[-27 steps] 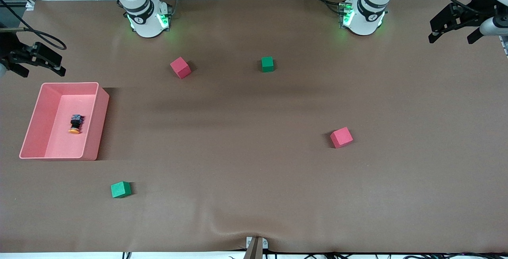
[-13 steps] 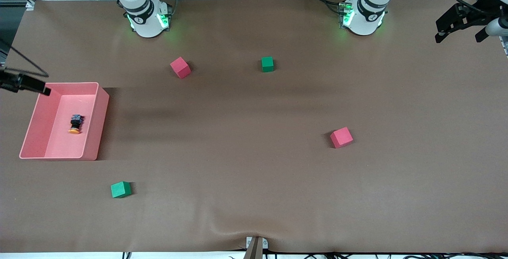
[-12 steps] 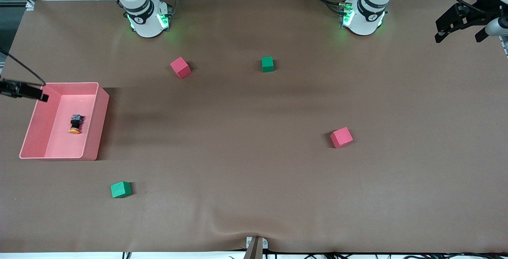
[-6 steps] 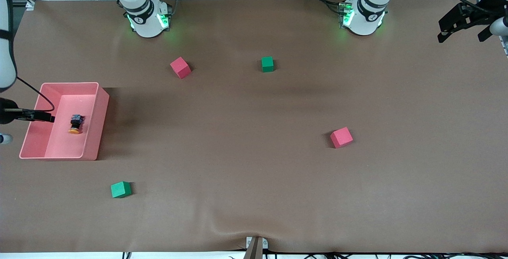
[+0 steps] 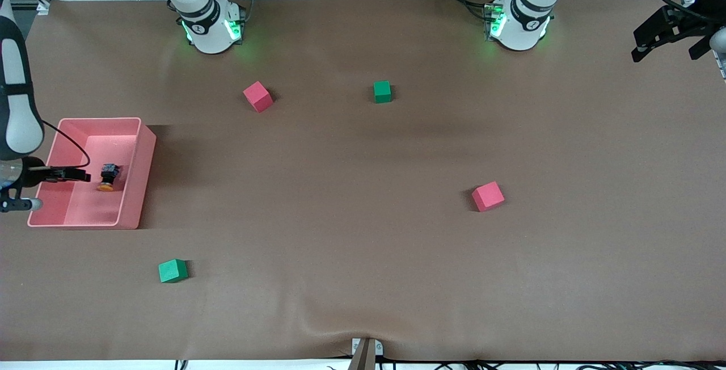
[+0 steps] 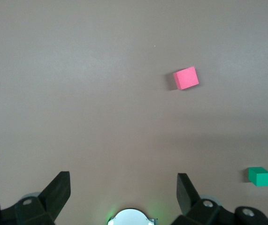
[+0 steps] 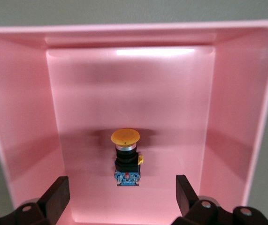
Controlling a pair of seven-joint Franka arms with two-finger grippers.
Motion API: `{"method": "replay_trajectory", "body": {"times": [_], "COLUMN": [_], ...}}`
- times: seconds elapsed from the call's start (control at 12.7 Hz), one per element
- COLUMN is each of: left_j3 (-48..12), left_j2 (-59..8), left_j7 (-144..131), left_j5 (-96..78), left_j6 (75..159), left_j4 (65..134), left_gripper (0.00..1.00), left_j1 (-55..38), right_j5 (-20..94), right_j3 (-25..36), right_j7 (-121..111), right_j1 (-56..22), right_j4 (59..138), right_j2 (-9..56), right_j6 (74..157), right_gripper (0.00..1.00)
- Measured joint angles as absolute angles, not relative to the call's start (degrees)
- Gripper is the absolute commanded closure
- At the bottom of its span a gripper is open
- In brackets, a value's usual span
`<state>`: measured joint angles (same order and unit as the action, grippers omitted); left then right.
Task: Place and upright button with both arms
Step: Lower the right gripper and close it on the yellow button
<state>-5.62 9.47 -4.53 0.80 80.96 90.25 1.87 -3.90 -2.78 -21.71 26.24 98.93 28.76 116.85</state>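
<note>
Tabletop (image 5: 363, 234): brown covering, bearing all items listed. Right arm (image 5: 17, 103): white with black joint bands, base with green light at the top of the front view, reaching down at the right arm's end of the tabletop. Left arm (image 5: 524, 9): same build, waiting at its own end of the tabletop. Pink bin (image 5: 139, 180): open rectangular tray at the right arm's end of the tabletop, standing flat. Right claw (image 5: 76, 175): over the inside of the pink bin, just beside the button and apart from it, fingers (image 7: 56, 194) spread wide with the button between and ahead of them, nothing gripped. Left claw (image 5: 669, 38): up in the air over the tabletop's edge at the left arm's end, fingers (image 6: 58, 192) spread apart, empty. Red cubes, two: one (image 5: 258, 96) near the right arm's base, one (image 5: 488, 196) nearer to the front camera, toward the left arm's end. Green cubes, two: one (image 5: 382, 91) between the two bases, one (image 5: 172, 270) nearer to the front camera than the bin. Button (image 7: 126, 157): round orange cap, short black body, lying on its side on the bin's floor.
</note>
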Motion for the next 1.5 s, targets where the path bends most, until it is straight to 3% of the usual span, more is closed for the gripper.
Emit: {"method": "replay_trajectory", "body": {"times": [0.31,0.71,0.87,1.18,1.34,1.5], "left_j3": [-5.68,-5.84,-5.88,-5.89,-5.90,-5.91], "left_j2": [9.43,9.15,8.82,8.45,8.44,8.44], "left_j7": [-4.53,-4.53,-4.53,-4.53,-4.53,-4.53], "left_j5": [0.80,0.80,0.80,0.80,0.80,0.80], "left_j6": [80.96,80.95,80.95,80.96,80.96,80.96], "left_j4": [90.25,90.27,90.32,90.34,90.34,90.35], "left_gripper": [0.00,0.00,0.00,0.00,0.00,0.00], "left_j1": [1.86,1.83,1.81,1.81,1.80,1.80], "right_j5": [-3.94,-3.99,-3.99,-3.98,-3.98,-3.98], "right_j3": [-2.78,-2.75,-2.76,-2.85,-2.85,-2.81], "right_j7": [-22.74,-25.15,-25.18,-25.18,-25.18,-25.25], "right_j1": [26.41,28.51,28.89,28.91,29.06,29.41], "right_j4": [104.25,104.96,104.96,104.97,104.99,104.95], "right_j2": [30.46,33.38,34.36,35.03,35.50,35.77], "right_j6": [124.60,127.61,128.51,128.77,129.30,129.75], "right_gripper": [0.00,0.00,0.15,0.21,0.41,0.87]}}
